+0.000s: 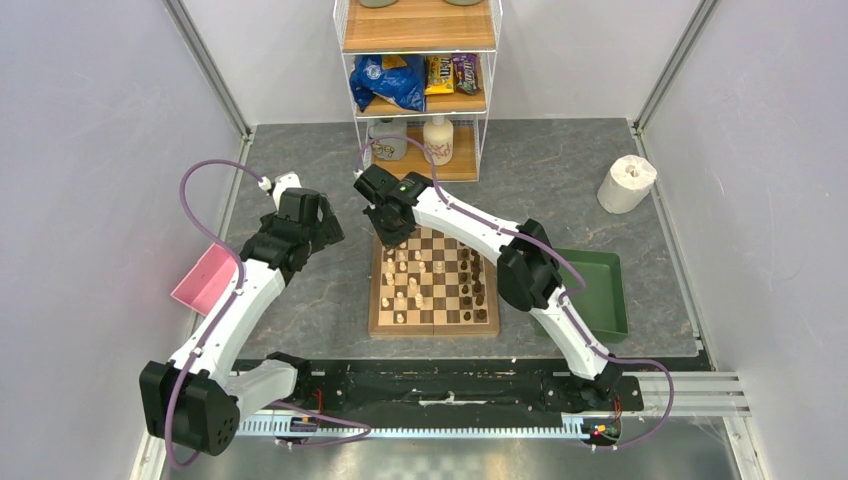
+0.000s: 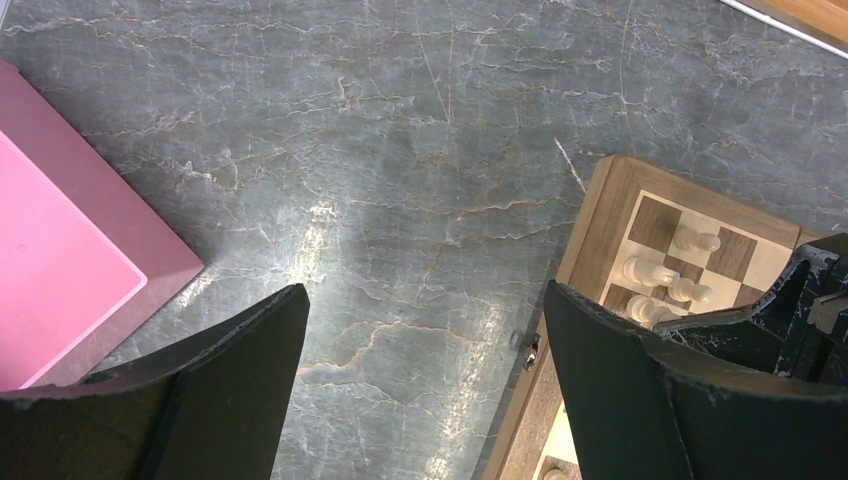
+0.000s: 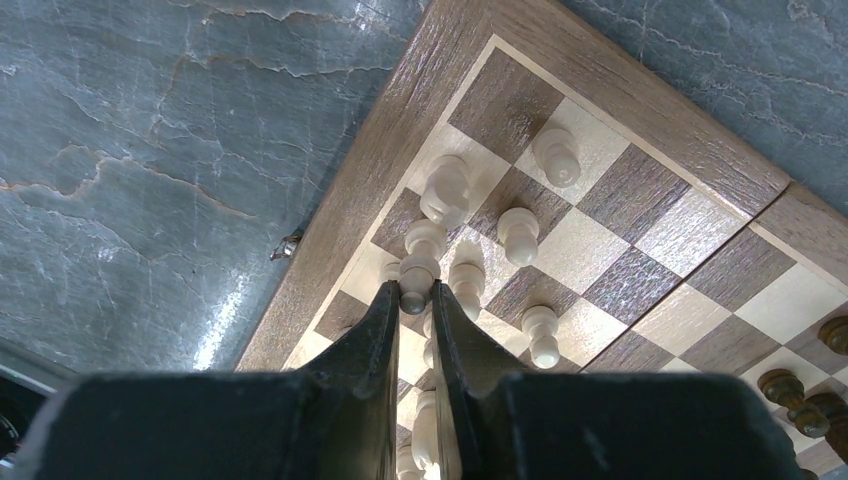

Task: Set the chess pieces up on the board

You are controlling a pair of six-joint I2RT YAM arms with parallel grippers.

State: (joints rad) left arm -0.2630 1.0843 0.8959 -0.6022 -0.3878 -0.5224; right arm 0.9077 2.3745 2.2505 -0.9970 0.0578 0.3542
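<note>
The wooden chessboard (image 1: 433,322) lies in the middle of the table, with cream pieces (image 1: 399,300) on its left columns and dark pieces (image 1: 479,296) on its right columns. My right gripper (image 3: 413,292) is over the board's far left corner, shut on the top of a cream piece (image 3: 418,264) standing in the leftmost column; it shows in the top view too (image 1: 388,232). Other cream pieces (image 3: 517,232) stand around it. My left gripper (image 2: 425,310) is open and empty over bare table, left of the board's corner (image 2: 610,210).
A pink tray (image 1: 203,279) sits at the left edge and also shows in the left wrist view (image 2: 55,260). A green tray (image 1: 605,290) lies right of the board. A paper roll (image 1: 626,183) stands at the far right. A wire shelf (image 1: 418,80) stands at the back.
</note>
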